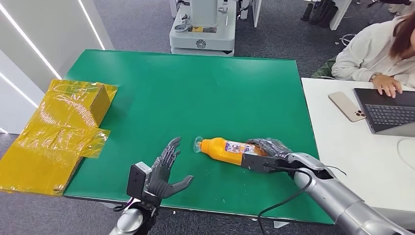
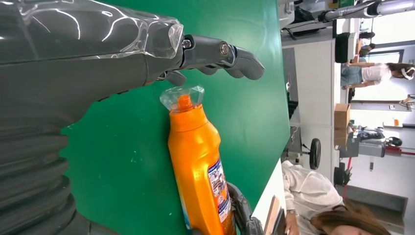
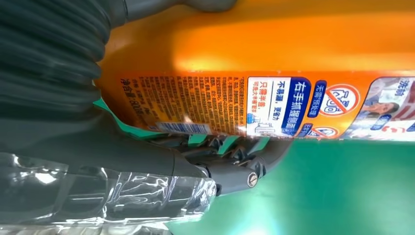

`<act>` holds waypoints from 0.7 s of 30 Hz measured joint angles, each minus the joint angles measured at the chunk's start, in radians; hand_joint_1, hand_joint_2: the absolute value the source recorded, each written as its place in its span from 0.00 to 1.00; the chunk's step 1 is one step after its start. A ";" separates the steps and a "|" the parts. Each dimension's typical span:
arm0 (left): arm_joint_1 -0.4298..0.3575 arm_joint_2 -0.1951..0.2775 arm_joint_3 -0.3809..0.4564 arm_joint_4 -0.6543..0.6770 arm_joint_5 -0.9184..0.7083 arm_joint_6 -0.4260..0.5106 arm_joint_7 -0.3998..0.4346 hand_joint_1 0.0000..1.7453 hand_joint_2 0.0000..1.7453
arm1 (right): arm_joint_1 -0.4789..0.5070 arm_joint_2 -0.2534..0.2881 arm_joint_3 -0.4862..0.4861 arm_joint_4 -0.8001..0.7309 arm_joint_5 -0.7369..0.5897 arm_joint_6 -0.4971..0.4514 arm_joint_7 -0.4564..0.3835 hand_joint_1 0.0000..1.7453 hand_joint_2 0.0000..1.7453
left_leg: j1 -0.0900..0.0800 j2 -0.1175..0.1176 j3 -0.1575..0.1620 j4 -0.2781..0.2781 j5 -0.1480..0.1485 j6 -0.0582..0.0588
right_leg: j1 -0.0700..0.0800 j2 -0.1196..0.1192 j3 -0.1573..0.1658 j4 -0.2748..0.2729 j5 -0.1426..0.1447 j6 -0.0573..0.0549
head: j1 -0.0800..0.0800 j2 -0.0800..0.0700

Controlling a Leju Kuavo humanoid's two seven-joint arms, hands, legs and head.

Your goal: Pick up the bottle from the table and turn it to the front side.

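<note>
From the head view, the orange bottle (image 1: 226, 149) lies on its side on the green table (image 1: 195, 93), its clear-capped neck pointing toward the left hand (image 1: 166, 171) and its base end wrapped by the right hand (image 1: 266, 151), whose dark fingers curl over the bottle's far end. The left hand hovers near the table's front edge with fingers spread apart and thumb out, holding nothing; the cap lies just beyond its fingertips, apart from them. Off the left hand's outer side sits a yellow wrapped package (image 1: 58, 129) at the table's edge, and past the right arm a white desk (image 1: 342, 147) carries a phone (image 1: 346, 106) and a laptop (image 1: 389, 110), with a person (image 1: 377, 49) seated at it. The left wrist view adds what the head view cannot: the cap is a clear faceted cover over an orange nozzle, lying just under the extended dark fingers (image 2: 230, 56) without touching them, and the printed label runs along the bottle's edge nearest the table's side; dark fingers of the right hand grip the far end. The right wrist view shows the grasp close up: the bottle's back label, dense with small print and a blue panel, faces the camera, while the fingers (image 3: 235, 161) curl beneath it, between bottle and green surface, pressed against the label's lower edge.
</note>
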 joint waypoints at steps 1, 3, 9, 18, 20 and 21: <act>0.000 0.000 0.000 0.000 0.000 0.005 0.001 0.00 1.00 | 0.004 -0.002 -0.002 0.000 -0.033 -0.006 -0.013 1.00 1.00 | 0.000 0.000 0.000 0.000 0.000 0.000 | 0.000 0.000 0.000 0.000 0.000 0.000 | 0.000 0.000; 0.000 0.000 0.000 0.000 -0.004 0.016 0.001 0.00 1.00 | 0.019 -0.005 -0.013 -0.001 -0.101 -0.028 -0.050 1.00 1.00 | 0.000 0.000 0.000 0.000 0.000 0.000 | 0.000 0.000 0.000 0.000 0.000 0.000 | 0.000 0.000; -0.004 0.001 0.000 0.001 -0.025 0.048 -0.011 0.00 1.00 | 0.102 -0.005 -0.107 -0.037 -0.290 -0.131 -0.181 1.00 1.00 | 0.000 -0.001 -0.001 0.000 0.000 0.000 | 0.000 -0.001 0.000 0.000 -0.001 0.000 | 0.000 0.000; -0.029 0.014 0.006 -0.001 -0.038 0.093 -0.038 0.00 1.00 | 0.306 0.027 -0.238 -0.174 -0.369 -0.346 -0.328 1.00 1.00 | 0.000 -0.002 -0.001 -0.001 0.000 0.000 | 0.000 -0.002 0.000 0.000 -0.001 0.001 | 0.000 0.000; -0.038 0.018 0.015 -0.003 -0.013 0.068 -0.031 0.00 1.00 | 0.332 0.039 -0.253 -0.201 -0.366 -0.375 -0.340 1.00 1.00 | 0.000 -0.002 -0.001 -0.001 0.000 0.000 | 0.000 -0.003 0.000 0.000 -0.001 0.001 | 0.000 0.000; -0.045 0.021 0.022 -0.004 0.009 0.042 -0.024 0.00 1.00 | 0.341 0.045 -0.261 -0.213 -0.368 -0.383 -0.345 1.00 1.00 | 0.000 -0.002 -0.001 -0.001 0.000 0.000 | 0.000 -0.002 0.000 0.000 -0.001 0.000 | 0.000 0.000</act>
